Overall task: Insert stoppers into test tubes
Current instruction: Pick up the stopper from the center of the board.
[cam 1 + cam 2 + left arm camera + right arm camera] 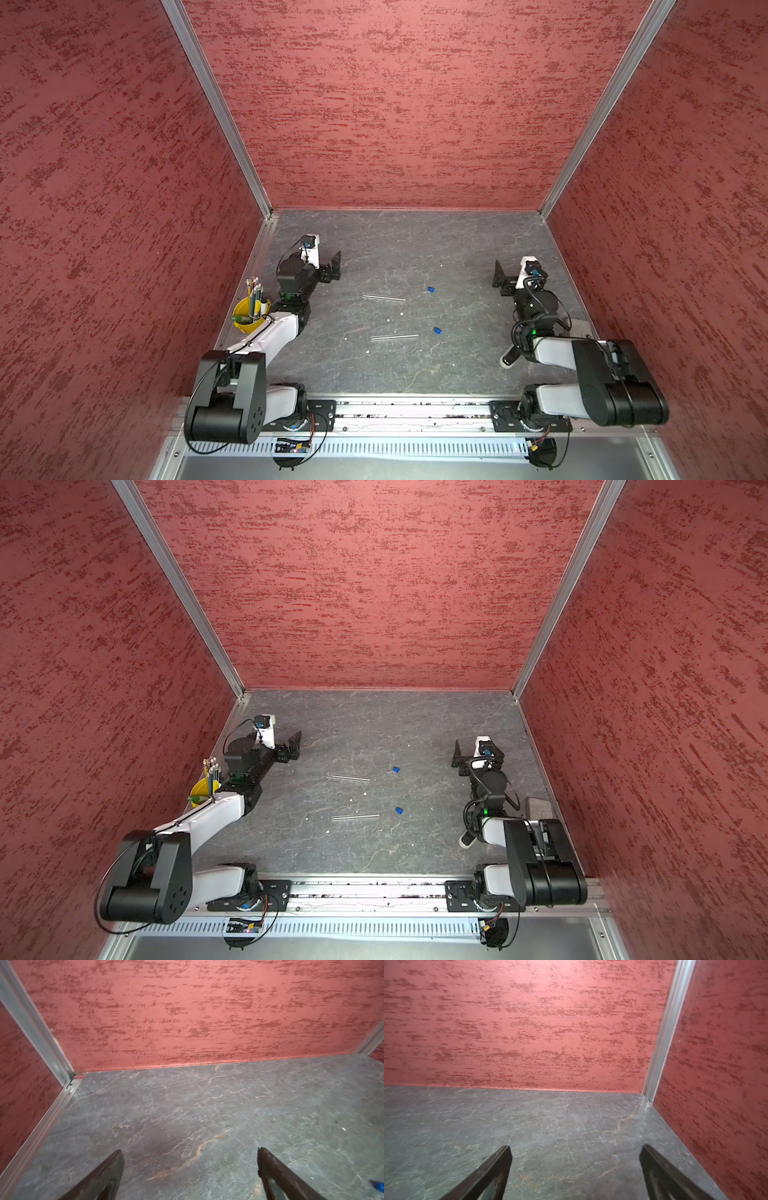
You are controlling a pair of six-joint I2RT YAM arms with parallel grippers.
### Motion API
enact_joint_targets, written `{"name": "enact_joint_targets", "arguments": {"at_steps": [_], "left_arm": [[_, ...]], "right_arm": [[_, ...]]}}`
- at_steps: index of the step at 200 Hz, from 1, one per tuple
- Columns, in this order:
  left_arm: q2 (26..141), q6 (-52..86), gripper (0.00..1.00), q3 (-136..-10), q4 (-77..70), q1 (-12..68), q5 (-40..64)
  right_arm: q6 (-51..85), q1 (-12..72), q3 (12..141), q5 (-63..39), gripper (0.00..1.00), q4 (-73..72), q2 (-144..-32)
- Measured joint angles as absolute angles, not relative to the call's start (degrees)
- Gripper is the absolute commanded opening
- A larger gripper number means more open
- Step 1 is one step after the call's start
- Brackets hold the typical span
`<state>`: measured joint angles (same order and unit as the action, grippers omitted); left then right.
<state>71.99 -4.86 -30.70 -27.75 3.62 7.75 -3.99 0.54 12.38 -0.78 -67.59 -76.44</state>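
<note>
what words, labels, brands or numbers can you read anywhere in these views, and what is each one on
No text can be read in any view.
Pencils and markers in the yellow cup: any print is too small to read.
Circuit board below the front rail: too small and blurred to read.
Test tubes and stoppers: no marks visible.

Two test tubes (383, 297) (394, 337) lying flat, blue stoppers (431, 289) (437, 331) loose nearby

Test tubes (383, 297) (394, 337) flat, unstoppered; blue stoppers (431, 289) (437, 331) nearby.
</note>
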Motion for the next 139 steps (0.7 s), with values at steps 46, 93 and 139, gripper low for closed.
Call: {"name": "enact_joint_targets", "arguments": {"at_steps": [46,93,139], "left_arm": [[71.35,-8.34,1.00,-32.23,-16.78,9.26,9.69],[72.77,-12.88,1.00,-34.44,-10.92,15.11,11.66],[75.77,-16.73,1.00,-37.12,-6.09,18.57,12.38]], "right_arm": [[-8.93,2.87,19.44,-9.02,0.99,-53.54,-71.83],[-19.40,7.29,25.85,-17.12,0.99,-38.50,-70.94],[-30.24,12.69,31.16,-20.21,0.95,-21.85,-75.61]]}}
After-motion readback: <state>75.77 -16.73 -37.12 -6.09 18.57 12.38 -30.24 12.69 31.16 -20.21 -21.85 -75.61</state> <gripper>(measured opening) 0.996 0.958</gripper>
